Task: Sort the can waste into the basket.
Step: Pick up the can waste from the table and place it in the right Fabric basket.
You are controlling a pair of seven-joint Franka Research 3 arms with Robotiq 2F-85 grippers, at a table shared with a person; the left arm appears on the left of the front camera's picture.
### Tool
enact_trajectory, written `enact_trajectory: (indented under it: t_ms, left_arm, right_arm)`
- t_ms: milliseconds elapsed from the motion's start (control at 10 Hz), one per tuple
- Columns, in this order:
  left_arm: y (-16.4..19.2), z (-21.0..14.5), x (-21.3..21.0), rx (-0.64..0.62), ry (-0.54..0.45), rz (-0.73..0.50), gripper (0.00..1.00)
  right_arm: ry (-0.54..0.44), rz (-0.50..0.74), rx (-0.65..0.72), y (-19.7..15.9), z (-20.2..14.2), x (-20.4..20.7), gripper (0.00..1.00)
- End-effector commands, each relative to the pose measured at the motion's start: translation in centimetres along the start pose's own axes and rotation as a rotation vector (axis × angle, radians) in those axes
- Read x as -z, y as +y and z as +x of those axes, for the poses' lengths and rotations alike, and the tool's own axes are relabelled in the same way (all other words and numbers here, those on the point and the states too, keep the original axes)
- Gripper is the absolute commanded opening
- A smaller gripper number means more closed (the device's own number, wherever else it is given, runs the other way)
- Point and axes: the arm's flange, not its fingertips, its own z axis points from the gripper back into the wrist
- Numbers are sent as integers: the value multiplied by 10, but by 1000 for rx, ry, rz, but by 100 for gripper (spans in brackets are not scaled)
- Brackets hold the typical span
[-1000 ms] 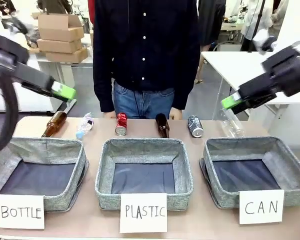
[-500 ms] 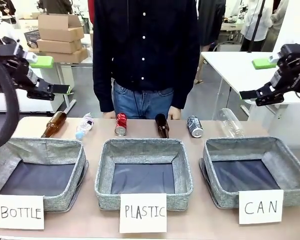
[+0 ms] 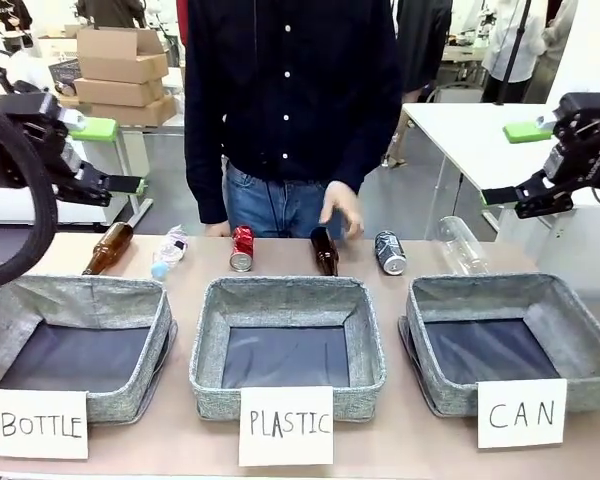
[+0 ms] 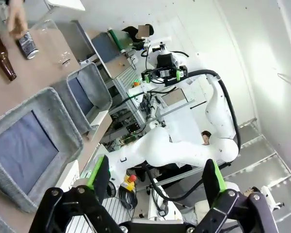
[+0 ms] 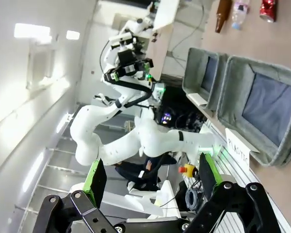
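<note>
Front view, so you know: your left gripper point(image 3: 110, 155) and right gripper point(image 3: 515, 162) both hang high above the bench point(image 3: 170, 440), one at each end, jaws spread wide apart. The small dented red metal can point(image 3: 242, 248) and the dented dark grey-black can point(image 3: 389, 252) lie along the far edge, behind the baskets. The grey woven-fabric basket point(image 3: 580, 335) with the white "CAN" card point(image 3: 522, 413) sits front right. A person's hand point(image 3: 340, 210) hovers right above the brown glass bottle point(image 3: 324, 250) between the cans.
</note>
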Motion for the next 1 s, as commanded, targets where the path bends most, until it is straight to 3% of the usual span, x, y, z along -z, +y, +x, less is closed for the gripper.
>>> enact_trajectory:
  t_ms: [0,700,800,900]
  left_arm:
    - [-1,0,2,29,-15,-24,100]
    - [0,0,1,3,-3,3,100]
    - [-8,19,-20,18,96,440,100]
    - [3,27,-31,-89,245,701,100]
  right_arm:
    - [-7,28,-35,-1,6,0,100]
    - [-7,28,-35,-1,6,0,100]
    - [-7,28,-35,-1,6,0,100]
    - [-7,28,-35,-1,6,0,100]
